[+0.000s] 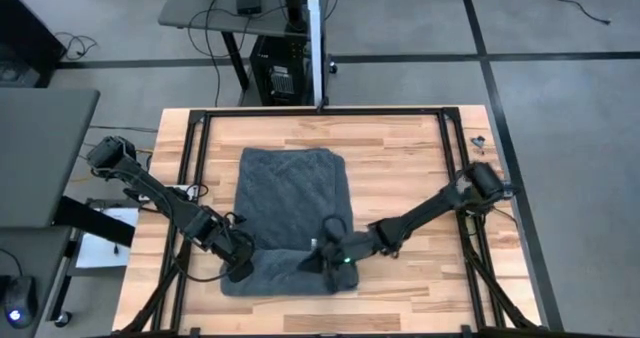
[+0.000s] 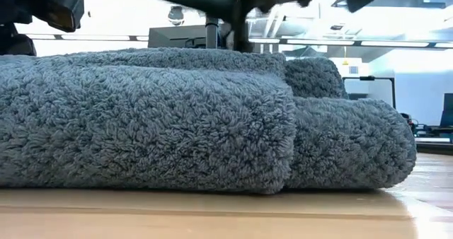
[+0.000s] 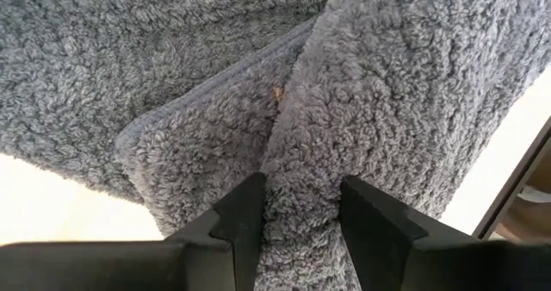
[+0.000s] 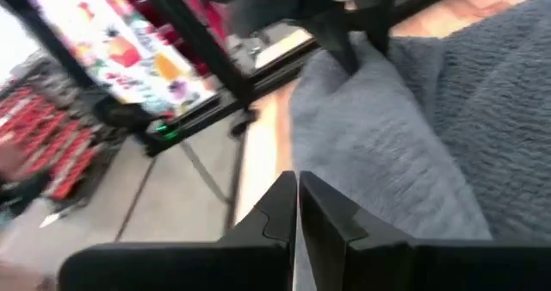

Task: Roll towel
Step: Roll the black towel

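Left gripper [image 3: 297,218] pinches a fold of the towel [image 1: 290,193], pile bulging between my two fingers [image 3: 241,213]. Right gripper [image 4: 297,207]: fingers pressed together, nothing between them, at the rolled near end beside the left one; I see flat towel stretching away beyond both across the table [image 1: 400,153].

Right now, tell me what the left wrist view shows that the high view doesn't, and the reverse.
Only the left wrist view shows the left gripper pinching a fold of the towel between its fingers, plus the hemmed edge of a layer beside it. Only the high view shows the whole wooden table, the flat far part of the towel, and the right gripper at the rolled near end. Both show the grey towel and the left gripper on it.
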`<state>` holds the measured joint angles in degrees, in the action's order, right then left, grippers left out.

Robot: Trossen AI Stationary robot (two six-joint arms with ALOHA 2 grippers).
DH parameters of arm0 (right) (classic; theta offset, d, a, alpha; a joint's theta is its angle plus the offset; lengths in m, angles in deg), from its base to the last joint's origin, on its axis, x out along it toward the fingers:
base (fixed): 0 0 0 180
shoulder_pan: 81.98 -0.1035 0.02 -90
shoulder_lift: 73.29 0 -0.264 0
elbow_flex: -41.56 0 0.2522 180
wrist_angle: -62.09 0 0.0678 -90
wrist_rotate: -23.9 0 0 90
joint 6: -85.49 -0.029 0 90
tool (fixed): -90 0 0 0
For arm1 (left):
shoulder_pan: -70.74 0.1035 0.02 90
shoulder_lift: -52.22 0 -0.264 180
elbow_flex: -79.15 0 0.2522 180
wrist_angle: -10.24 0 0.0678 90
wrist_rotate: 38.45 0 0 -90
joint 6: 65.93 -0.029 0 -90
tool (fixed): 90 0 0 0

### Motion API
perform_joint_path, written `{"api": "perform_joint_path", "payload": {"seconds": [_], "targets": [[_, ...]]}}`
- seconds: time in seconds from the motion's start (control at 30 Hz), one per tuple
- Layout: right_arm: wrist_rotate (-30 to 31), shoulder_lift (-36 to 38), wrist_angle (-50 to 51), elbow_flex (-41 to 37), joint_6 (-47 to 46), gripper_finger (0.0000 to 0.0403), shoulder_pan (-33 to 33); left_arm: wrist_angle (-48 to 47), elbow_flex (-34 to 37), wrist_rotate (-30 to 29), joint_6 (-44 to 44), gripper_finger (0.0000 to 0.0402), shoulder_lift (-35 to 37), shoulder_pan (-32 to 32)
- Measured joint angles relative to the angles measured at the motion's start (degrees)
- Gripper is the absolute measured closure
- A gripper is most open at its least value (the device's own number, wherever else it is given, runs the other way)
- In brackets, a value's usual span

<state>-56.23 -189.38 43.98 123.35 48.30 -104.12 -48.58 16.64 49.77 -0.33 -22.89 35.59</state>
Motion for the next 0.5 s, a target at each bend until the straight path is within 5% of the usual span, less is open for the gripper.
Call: {"api": "perform_joint_path", "payload": {"seconds": [0.5], "targets": [[2.6, -6.0, 13.4, 2.2, -1.4, 0.0403, 1.7, -10.1, -3.1, -2.7, 0.2, 0.0275, 4.6, -0.1]]}}
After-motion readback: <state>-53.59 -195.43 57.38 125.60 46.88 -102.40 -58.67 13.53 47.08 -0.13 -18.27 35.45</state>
